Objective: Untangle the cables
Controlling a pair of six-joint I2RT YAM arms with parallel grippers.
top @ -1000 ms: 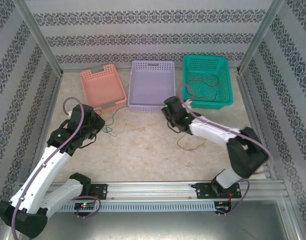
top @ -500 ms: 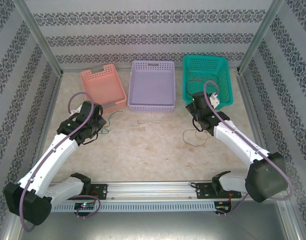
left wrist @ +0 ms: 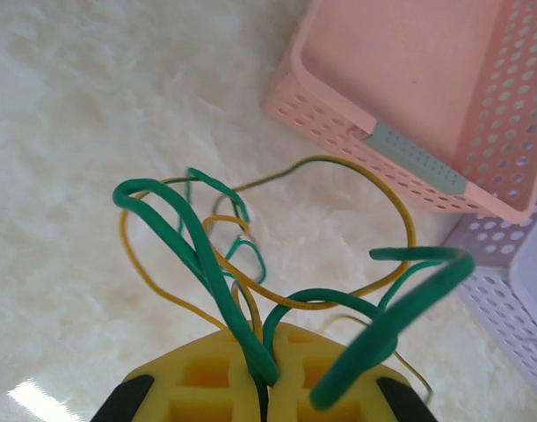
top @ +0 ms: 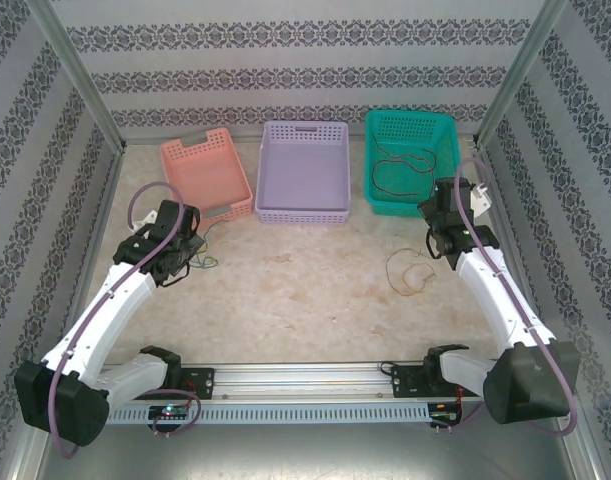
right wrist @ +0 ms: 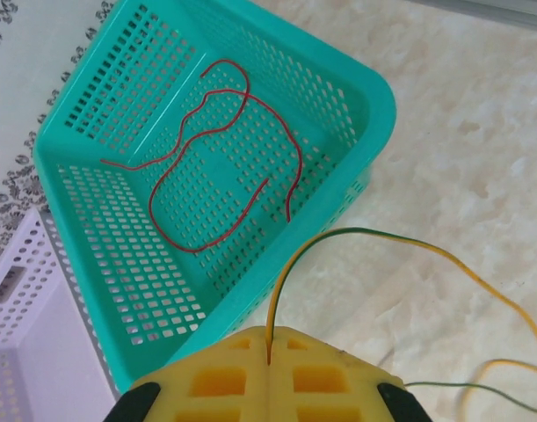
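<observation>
Your right tool point(right wrist: 268, 347) swung to frame right by teal basket point(right wrist: 378, 97), clamped on yellow-green cable point(right wrist: 356, 230); left tool point(left wrist: 266, 369) clamps green cable point(left wrist: 205, 264); strands parting.

The right pincer point(right wrist: 268, 350) has swung away from the front of the lilac basket point(top: 303, 213) to the near right corner of the teal basket point(top: 413, 208). It has dragged its yellow-green cable point(top: 409, 272) rightward across the desk point(top: 305, 300), where the slack now lies looped. The left pincer point(left wrist: 264, 374), with its green cable point(left wrist: 198, 255), has stayed near the front of the pink basket point(top: 228, 208).
</observation>
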